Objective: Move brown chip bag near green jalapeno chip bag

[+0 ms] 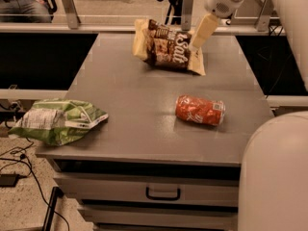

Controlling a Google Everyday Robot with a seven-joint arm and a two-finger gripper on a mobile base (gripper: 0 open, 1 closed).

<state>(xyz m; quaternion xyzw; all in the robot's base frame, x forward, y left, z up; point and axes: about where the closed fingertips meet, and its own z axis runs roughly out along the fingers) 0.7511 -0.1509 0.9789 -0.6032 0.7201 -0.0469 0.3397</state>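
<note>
Hand [197,41] at 1 brown chip bag [166,49], grip unclear; 1 green jalapeno chip bag [57,120] + 1 can [199,110].

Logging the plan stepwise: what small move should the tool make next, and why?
Probably lower the tool a little onto the cream-and-brown chip bag: it hangs over that bag's right end, and the wrinkled light green chip bag lies far off at the near left.

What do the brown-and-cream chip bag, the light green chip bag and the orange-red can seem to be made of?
The cream-and-brown chip bag: likely thin plastic film; it creases and glints. The light green wrinkled chip bag: the same sort of film, heavily crumpled. The orange-red soda can: probably thin printed metal, dented, lying on its side. The robot's hand hangs over the brown bag's right end.
</note>
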